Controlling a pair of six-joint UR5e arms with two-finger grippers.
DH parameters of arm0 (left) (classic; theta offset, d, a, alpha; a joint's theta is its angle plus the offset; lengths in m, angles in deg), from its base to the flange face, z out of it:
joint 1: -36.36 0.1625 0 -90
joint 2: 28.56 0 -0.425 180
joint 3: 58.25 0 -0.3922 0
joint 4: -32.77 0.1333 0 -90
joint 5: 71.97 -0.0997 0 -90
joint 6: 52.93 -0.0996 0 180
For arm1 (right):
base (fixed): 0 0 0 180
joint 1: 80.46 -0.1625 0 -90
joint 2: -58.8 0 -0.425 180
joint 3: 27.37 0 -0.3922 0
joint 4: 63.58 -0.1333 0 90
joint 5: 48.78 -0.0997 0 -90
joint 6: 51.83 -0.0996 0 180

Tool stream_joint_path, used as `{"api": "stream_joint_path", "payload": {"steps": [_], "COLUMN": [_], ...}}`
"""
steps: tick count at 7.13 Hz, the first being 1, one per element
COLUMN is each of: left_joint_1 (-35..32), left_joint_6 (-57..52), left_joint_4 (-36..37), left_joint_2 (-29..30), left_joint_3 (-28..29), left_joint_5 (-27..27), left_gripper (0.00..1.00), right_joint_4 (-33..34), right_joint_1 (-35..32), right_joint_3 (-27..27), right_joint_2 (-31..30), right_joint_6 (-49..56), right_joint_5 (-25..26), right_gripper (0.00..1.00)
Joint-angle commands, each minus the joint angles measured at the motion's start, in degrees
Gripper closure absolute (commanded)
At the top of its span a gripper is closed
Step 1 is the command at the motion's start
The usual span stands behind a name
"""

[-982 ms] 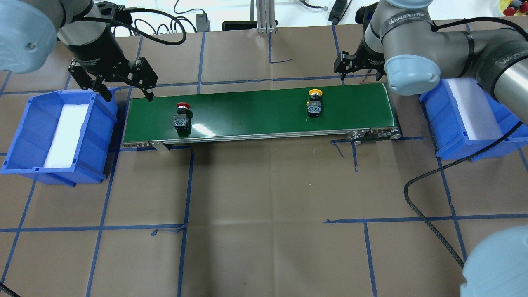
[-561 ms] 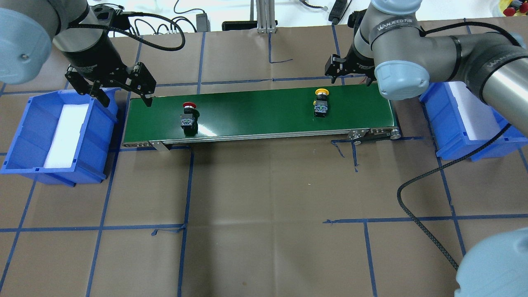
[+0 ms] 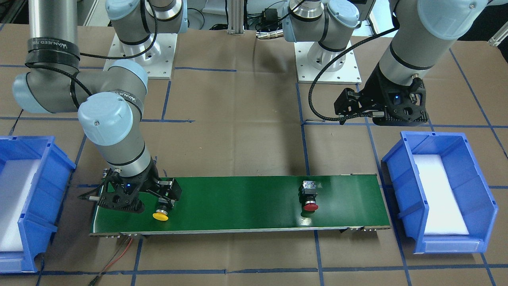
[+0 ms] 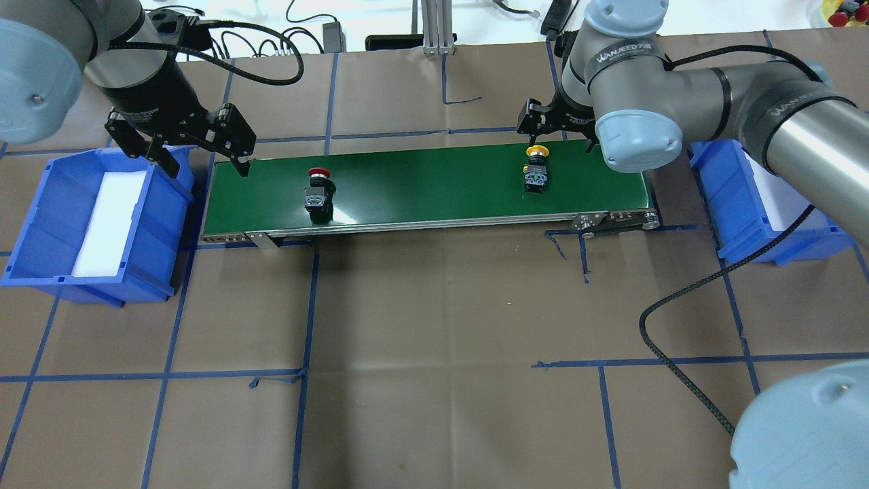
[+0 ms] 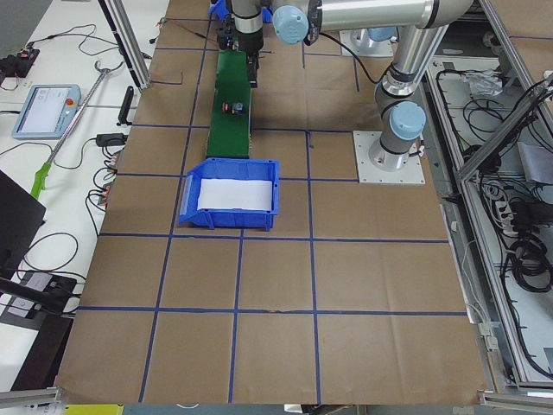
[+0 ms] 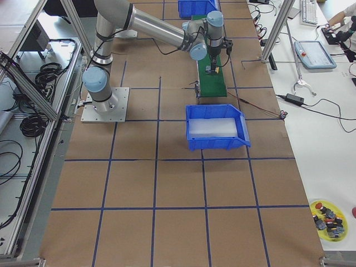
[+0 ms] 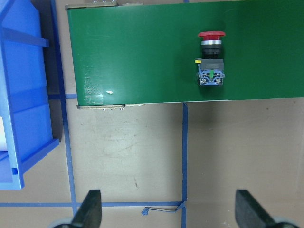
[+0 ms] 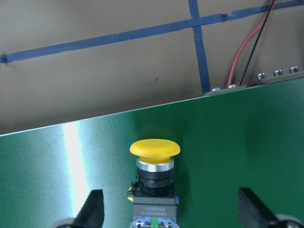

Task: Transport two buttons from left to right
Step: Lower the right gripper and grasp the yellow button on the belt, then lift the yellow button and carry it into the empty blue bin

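Two blue bins stand on the brown tabletop [image 4: 434, 326]. There is one at each end of a long green belt [image 4: 434, 183]. The left bin [image 4: 41, 231] sits just beside the left end of the belt. A white pad [image 4: 108, 217] lies flat on its floor and covers most of it. The right bin [image 6: 218, 144] sits just past the right end of the belt. A white pad [image 6: 214, 128] lies flat in that one too.

Both buttons lie on their sides on the belt, well apart from each other. The red button [image 4: 318, 193] is near the left end, close to the left bin. Its red cap points to the far edge of the belt, away from the robot. The yellow button [image 4: 536, 173] is near the right end. Its yellow cap points the same way.

The left end effector [image 4: 210, 165] hangs over the spot where the left bin and the belt meet. Its two fingers are spread wide apart.

The right end effector [image 8: 173, 206] is still above the yellow button. Its fingers are spread wide too, over either side of the button. There is a gap below them, so they do not touch it.

Far off, near a corner of the tabletop on the robot's right side, sits a yellow plate [image 6: 338, 210]. It holds a little heap of small parts. They are too small to tell what they are.
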Motion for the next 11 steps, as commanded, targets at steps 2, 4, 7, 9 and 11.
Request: {"api": "stream_joint_path", "payload": {"steps": [2, 4, 7, 9, 11], "left_joint_1": [0.0, 0.0, -0.1, -0.1, -0.2], "left_joint_6": [0.9, 1.1, 1.2, 1.2, 1.8], "left_joint_4": [0.1, 0.1, 0.2, 0.2, 0.2], "left_joint_2": [0.0, 0.1, 0.0, -0.1, -0.2], "left_joint_3": [0.0, 0.0, 0.0, 0.0, 0.1], "left_joint_5": [0.0, 0.1, 0.2, 0.3, 0.4], "left_gripper": [0.0, 0.0, 0.0, 0.0, 0.0], "right_joint_4": [0.1, -1.0, -3.1, -11.5, -17.8], "right_joint_1": [0.1, 0.5, 3.2, 10.1, 22.3], "right_joint_3": [-0.1, -0.1, 1.1, 4.8, 9.2], "right_joint_2": [2.8, 2.6, -0.3, -6.5, -8.7], "right_joint_6": [1.0, 1.5, 8.7, 16.2, 35.0], "right_joint_5": [1.0, 1.4, 3.9, 3.2, 2.9], "right_gripper": [0.14, 0.63, 0.96, 0.96, 0.96]}}
